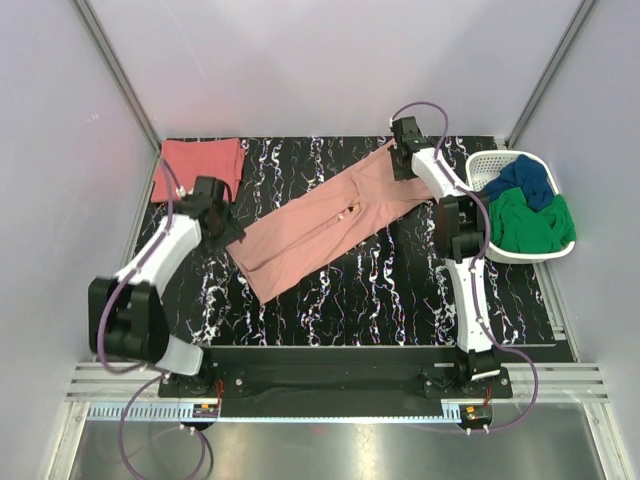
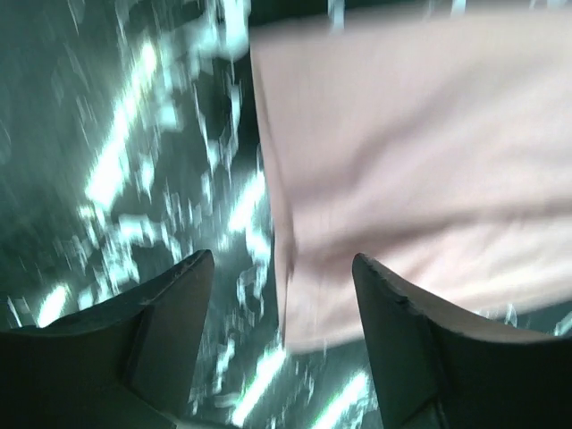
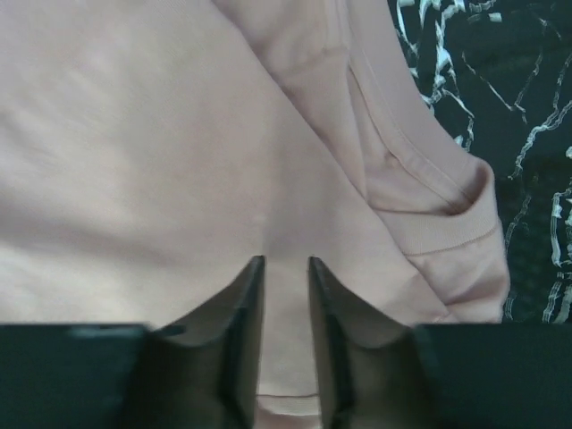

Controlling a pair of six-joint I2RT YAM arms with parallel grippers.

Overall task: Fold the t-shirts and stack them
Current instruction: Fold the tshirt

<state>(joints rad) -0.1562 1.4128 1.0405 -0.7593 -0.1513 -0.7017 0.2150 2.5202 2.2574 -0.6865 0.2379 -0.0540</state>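
The pale salmon-pink t-shirt (image 1: pixel 320 220) lies as a long narrow strip, diagonal across the black marbled table, with a small orange tag (image 1: pixel 350 210) near its middle. My right gripper (image 1: pixel 402 165) (image 3: pixel 286 261) is at the strip's far right end, slightly open just over the cloth, which lies smooth at its fingertips. My left gripper (image 1: pixel 230 232) (image 2: pixel 281 264) is open at the strip's near left end, with the shirt's corner (image 2: pixel 313 304) between and just beyond its fingers. The coral-red t-shirt (image 1: pixel 197 168) lies folded at the back left corner.
A white basket (image 1: pixel 482 165) at the right edge holds a blue garment (image 1: pixel 525 180) and a green one (image 1: pixel 530 222). Grey walls close in the table on the left, back and right.
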